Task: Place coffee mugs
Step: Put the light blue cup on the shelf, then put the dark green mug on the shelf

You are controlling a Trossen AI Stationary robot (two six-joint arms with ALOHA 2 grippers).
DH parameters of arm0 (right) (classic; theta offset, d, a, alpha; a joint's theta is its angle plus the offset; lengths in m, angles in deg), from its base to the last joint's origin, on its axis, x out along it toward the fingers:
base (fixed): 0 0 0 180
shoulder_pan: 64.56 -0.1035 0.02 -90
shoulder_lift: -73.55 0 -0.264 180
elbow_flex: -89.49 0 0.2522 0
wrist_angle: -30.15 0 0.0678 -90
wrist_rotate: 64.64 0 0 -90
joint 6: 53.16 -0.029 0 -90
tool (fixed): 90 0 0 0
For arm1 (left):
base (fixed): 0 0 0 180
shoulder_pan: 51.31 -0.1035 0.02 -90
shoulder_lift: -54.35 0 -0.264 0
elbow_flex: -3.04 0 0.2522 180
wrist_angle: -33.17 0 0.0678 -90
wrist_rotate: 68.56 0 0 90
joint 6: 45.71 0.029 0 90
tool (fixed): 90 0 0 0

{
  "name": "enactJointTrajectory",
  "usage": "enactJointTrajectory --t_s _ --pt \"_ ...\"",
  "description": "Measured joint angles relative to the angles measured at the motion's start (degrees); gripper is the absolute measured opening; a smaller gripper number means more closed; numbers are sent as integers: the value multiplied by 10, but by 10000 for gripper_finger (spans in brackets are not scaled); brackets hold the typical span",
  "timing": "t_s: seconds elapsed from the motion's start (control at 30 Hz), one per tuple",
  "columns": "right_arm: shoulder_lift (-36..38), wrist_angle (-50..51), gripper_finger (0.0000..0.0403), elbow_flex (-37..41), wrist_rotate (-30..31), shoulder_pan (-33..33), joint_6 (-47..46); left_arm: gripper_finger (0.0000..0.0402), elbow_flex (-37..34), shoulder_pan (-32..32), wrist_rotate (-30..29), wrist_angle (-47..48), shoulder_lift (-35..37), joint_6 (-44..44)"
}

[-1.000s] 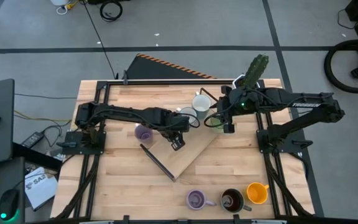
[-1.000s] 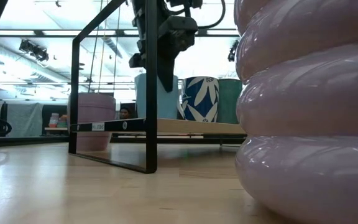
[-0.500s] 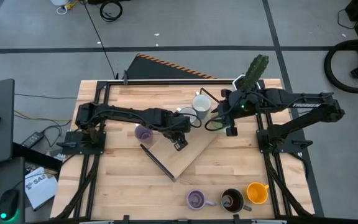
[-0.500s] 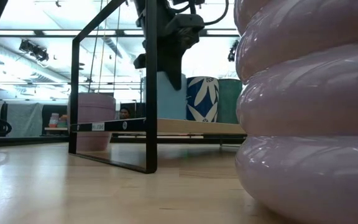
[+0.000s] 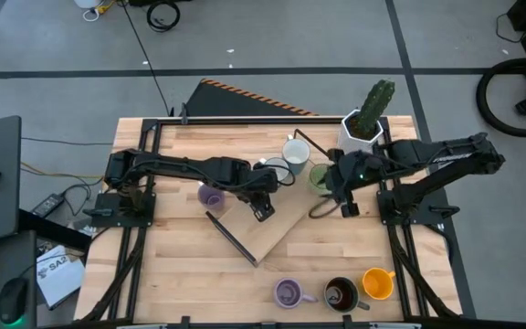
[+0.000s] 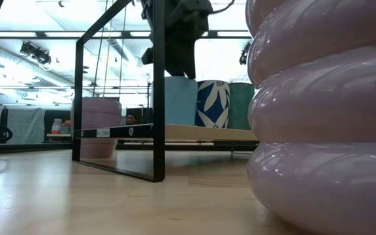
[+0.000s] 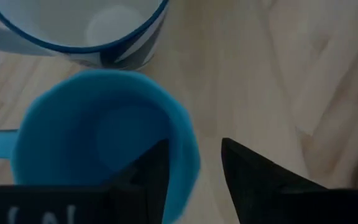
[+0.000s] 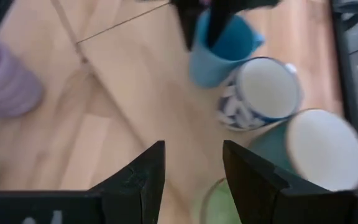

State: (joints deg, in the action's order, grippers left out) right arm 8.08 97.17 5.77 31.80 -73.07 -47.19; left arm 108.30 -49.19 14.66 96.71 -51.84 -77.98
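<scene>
A blue mug [image 7: 98,149] stands upright on the raised wooden board [image 5: 277,224], beside a white mug with a blue pattern [image 8: 260,93] and a teal mug [image 8: 319,149]. My left gripper [image 7: 194,180] is open above the blue mug and points down. A green mug [image 5: 320,175] stands at the board's right end. My right gripper [image 8: 191,180] is open above the green mug, holding nothing. A lavender mug [image 5: 210,195] stands left of the board. Lavender [image 5: 288,292], dark brown [image 5: 341,294] and orange [image 5: 377,283] mugs stand at the near edge. My left gripper comes from above, with one finger [image 7: 148,180] inside the blue mug and the other [image 7: 253,180] outside it, astride the mug's wall [image 7: 185,165]. I cannot tell whether the inner finger touches the wall. The mug stands on its base on the board.
A cactus in a white pot [image 5: 365,117] stands at the far right. The board's black metal frame [image 6: 156,98] rises along its near left side. The ribbed lavender mug [image 6: 318,117] fills the right of the low view.
My left gripper has carried the blue mug a little along the board toward the patterned mug, then risen until its fingertips are at the rim. My right gripper has drawn back toward the table's right and near edges, uncovering the green mug in the high view.
</scene>
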Motion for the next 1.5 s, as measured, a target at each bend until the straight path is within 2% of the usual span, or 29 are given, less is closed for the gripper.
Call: enactJointTrajectory --t_s 0.33,0.5,0.67,1.03,1.17,1.37,1.5 --pt "-13 23 167 0 14 -135 -135 153 0 14 8 14 49 75" --pt "-72 42 167 0 51 -222 -232 152 -6 37 -62 9 71 160" --pt "-133 43 167 -1 40 -287 -287 144 -27 44 -90 -15 89 202" --pt "-230 -57 172 -10 -56 -325 -318 142 -104 41 -110 -65 159 217" --pt "-270 -42 177 -49 -54 -337 -337 142 -129 41 -126 -86 193 226" --pt "-334 58 178 -118 2 -367 -331 142 -205 36 -141 -154 256 252" --pt "-355 71 178 -129 1 -371 -318 142 -258 22 -141 -188 301 247"
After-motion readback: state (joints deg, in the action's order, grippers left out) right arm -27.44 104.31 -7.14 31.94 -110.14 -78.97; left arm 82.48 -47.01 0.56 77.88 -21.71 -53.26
